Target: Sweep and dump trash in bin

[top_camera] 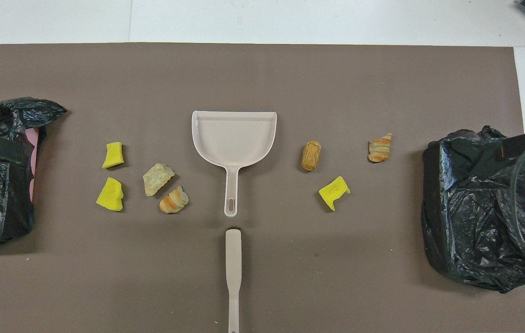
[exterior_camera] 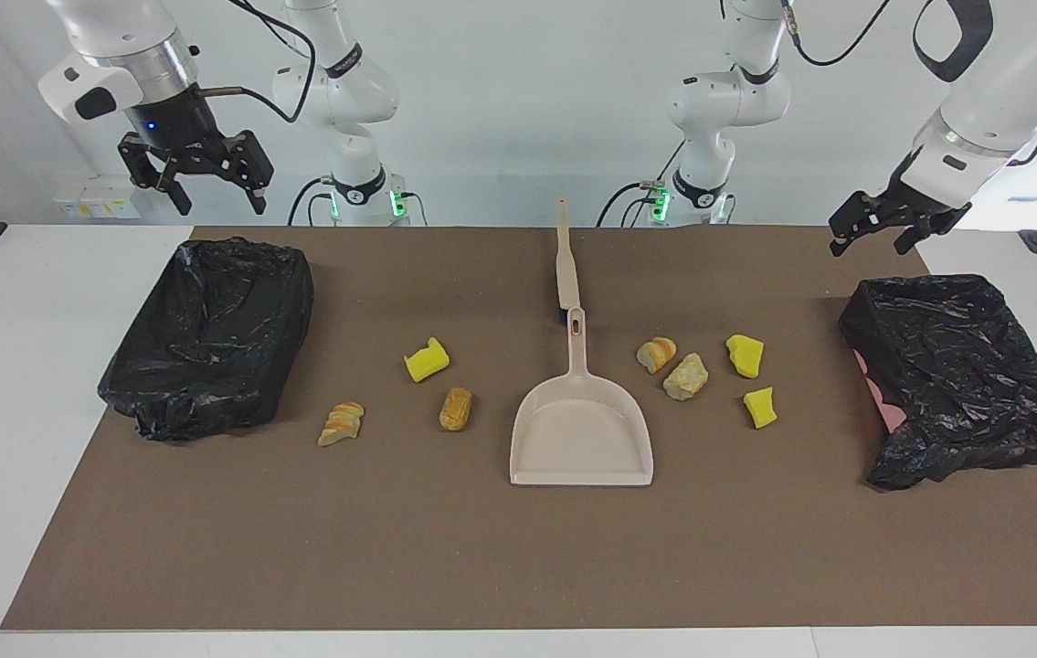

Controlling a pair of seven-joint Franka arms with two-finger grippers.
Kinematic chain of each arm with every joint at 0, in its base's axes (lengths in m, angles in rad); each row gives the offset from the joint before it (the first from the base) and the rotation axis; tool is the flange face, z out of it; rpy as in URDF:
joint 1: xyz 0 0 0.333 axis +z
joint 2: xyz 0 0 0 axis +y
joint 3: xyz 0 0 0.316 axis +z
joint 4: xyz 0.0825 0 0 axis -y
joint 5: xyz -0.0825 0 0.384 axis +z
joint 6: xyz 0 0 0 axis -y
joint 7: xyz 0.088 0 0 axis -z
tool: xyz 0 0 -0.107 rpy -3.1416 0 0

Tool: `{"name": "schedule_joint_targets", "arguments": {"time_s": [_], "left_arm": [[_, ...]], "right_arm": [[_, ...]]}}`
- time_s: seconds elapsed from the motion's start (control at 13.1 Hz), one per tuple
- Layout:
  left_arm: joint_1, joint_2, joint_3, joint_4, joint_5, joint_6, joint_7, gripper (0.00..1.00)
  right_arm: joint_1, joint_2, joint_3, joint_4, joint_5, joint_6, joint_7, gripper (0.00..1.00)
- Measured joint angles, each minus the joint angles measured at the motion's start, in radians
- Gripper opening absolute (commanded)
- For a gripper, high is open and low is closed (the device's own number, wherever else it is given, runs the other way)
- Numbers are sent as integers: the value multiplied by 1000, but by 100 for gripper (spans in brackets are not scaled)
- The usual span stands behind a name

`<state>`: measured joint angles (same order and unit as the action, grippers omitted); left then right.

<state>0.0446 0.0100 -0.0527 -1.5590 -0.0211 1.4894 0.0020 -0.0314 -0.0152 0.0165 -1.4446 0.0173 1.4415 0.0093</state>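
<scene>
Several pieces of trash lie on the brown mat either side of a beige dustpan. Toward the right arm's end are a yellow sponge chunk and two bread-like pieces. Toward the left arm's end are two bread-like pieces and two yellow chunks. A beige brush lies in line with the dustpan's handle, nearer the robots. My right gripper hangs open over the black-bagged bin. My left gripper hangs open over the other bin. Neither holds anything.
The brown mat covers most of the white table, with one bin at each end. The dustpan opens away from the robots, and the brush points toward them.
</scene>
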Motion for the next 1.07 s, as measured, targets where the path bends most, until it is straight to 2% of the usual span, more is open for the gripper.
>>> {"name": "schedule_joint_targets", "arguments": {"time_s": [0.15, 0.31, 0.69, 1.07], "left_arm": [[0, 0, 0, -1, 0, 0, 0, 100], [0, 0, 0, -1, 0, 2, 0, 100], [0, -1, 0, -2, 0, 3, 0, 100], [-1, -1, -1, -19, -7, 6, 14, 100]], "right_arm": [[58, 0, -66, 0, 0, -2, 0, 100], [82, 0, -96, 0, 0, -2, 0, 100], [81, 0, -95, 0, 0, -2, 0, 100], [60, 0, -59, 0, 0, -2, 0, 100]]}}
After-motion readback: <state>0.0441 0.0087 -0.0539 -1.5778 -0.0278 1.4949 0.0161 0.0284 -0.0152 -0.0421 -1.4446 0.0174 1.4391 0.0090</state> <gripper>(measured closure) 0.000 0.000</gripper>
